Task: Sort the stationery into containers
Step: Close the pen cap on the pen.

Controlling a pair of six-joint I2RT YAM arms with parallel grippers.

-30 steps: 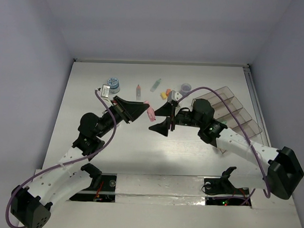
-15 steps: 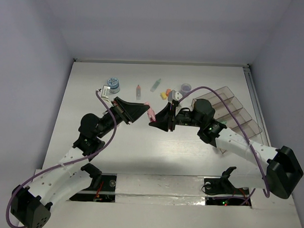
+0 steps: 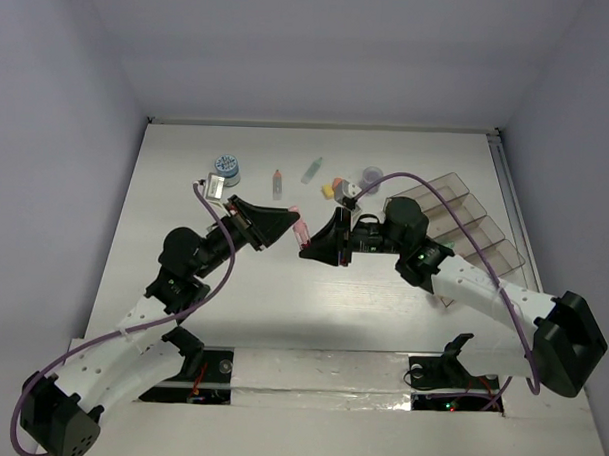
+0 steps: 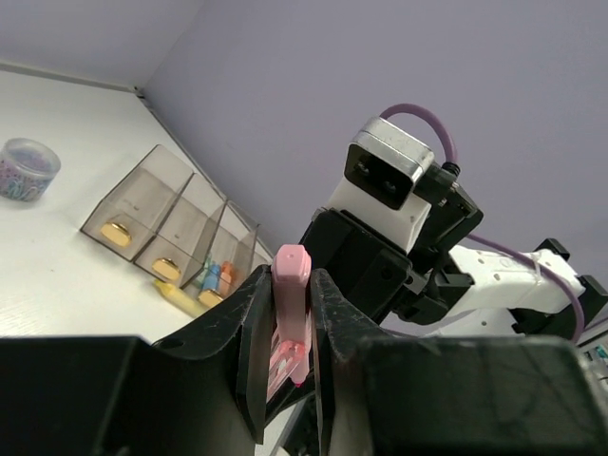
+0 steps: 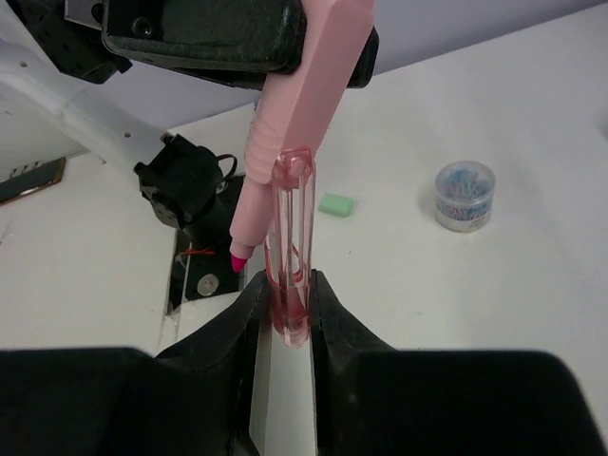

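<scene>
Above the table's middle, my left gripper (image 3: 285,225) is shut on a pink pen (image 3: 299,229). The left wrist view shows the pen (image 4: 292,290) upright between those fingers (image 4: 252,323). Facing it, my right gripper (image 5: 288,290) is shut on the pen's clear pink cap (image 5: 290,247), which lies alongside the pen body (image 5: 309,95) next to its bare magenta tip. The smoky organiser tray (image 3: 463,216) stands at the right, with a few items in its compartments (image 4: 157,223). More stationery lies at the back: a blue-white tub (image 3: 227,168), a red pen (image 3: 277,183), a green pen (image 3: 313,169), orange erasers (image 3: 336,185) and a purple tub (image 3: 371,175).
A yellow pen (image 4: 180,296) lies on the table in front of the tray. A green eraser (image 5: 335,203) and the blue-white tub (image 5: 465,195) sit on the table beyond my right fingers. Side walls border the white table.
My right gripper has closed from wide open onto the pen's cap and shifted slightly toward the left gripper. The left gripper keeps holding the pink pen.
</scene>
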